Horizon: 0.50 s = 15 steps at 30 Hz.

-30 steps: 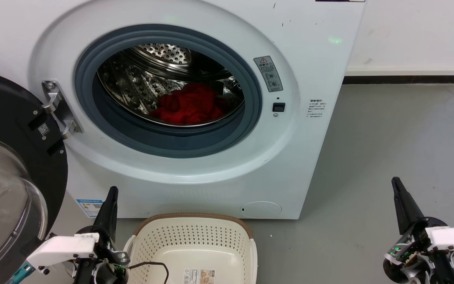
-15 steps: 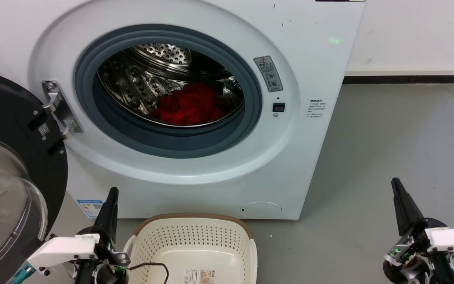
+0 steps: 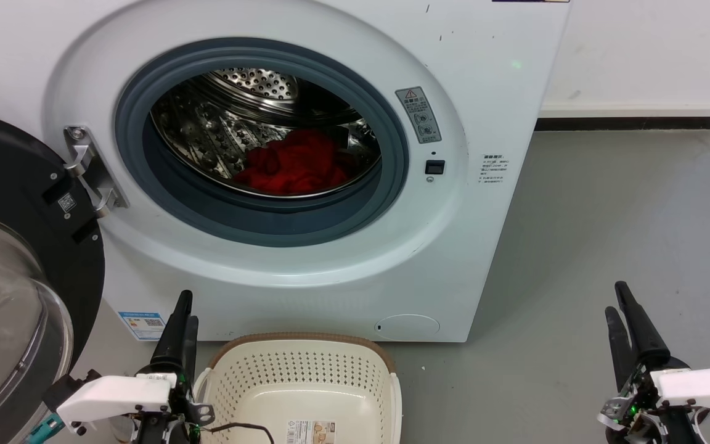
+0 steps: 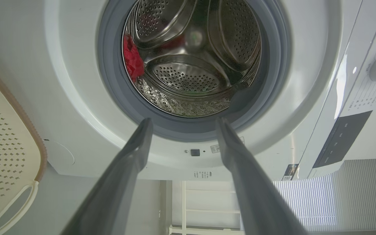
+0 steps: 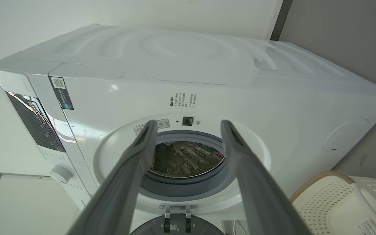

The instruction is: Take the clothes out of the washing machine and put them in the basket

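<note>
Warning-triangle sticker [image 3: 418,115] beside the washing machine [image 3: 503,86] opening — print unreadable.

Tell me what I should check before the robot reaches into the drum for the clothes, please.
1. The door is wide open: ok.
2. The clothes lie low in the drum of the washing machine, in plain sight: ok.
3. The basket stands in front of the machine, with no clothes in it: ok.
4. The left end effector is open and holds nothing: ok.
5. The right end effector is open and holds nothing: ok.
6. How many garments are in the red heap: cannot tell.
</note>
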Available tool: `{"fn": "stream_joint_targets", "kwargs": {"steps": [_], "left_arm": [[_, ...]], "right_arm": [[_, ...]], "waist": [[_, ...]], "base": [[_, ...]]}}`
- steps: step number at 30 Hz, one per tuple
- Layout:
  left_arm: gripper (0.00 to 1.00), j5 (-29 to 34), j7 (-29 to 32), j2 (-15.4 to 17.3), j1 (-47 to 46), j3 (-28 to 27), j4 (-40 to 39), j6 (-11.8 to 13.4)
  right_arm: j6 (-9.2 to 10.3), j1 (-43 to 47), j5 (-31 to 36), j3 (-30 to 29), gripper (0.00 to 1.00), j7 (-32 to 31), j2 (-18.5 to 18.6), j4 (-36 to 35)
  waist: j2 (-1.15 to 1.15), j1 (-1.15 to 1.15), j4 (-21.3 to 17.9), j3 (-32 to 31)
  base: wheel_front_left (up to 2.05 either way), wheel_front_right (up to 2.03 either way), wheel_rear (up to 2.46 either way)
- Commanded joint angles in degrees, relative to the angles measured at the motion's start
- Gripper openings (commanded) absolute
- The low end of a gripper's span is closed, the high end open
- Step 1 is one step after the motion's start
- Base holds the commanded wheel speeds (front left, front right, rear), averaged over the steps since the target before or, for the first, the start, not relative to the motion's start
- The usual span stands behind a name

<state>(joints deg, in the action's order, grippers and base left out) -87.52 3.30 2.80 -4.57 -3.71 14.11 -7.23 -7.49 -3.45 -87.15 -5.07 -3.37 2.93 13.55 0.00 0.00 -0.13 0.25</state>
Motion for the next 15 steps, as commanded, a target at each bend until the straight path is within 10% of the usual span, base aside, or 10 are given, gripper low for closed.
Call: {"fn": "stream_joint_targets", "kwargs": {"steps": [1, 15], "left_arm": [[1.00, 2.0, -0.6, 0.2, -1.6, 0.5, -1.6, -0.1], [1.00, 20.0, -4.1, 0.2, -2.3, 1.8, -3.8, -0.2]], "right_arm": [[0.00, -0.7, 2.4, 0.1, 1.00, 0.7, 0.0, -1.7], [0.00, 1.0, 24.6, 1.5, 1.00, 4.2, 0.0, -5.7]], "waist": [[0.00, 0.00, 0.0, 0.0], [0.00, 0.00, 0.1, -0.1]], "base": [[0.00, 0.00, 0.00], [0.00, 0.00, 0.00]]}}
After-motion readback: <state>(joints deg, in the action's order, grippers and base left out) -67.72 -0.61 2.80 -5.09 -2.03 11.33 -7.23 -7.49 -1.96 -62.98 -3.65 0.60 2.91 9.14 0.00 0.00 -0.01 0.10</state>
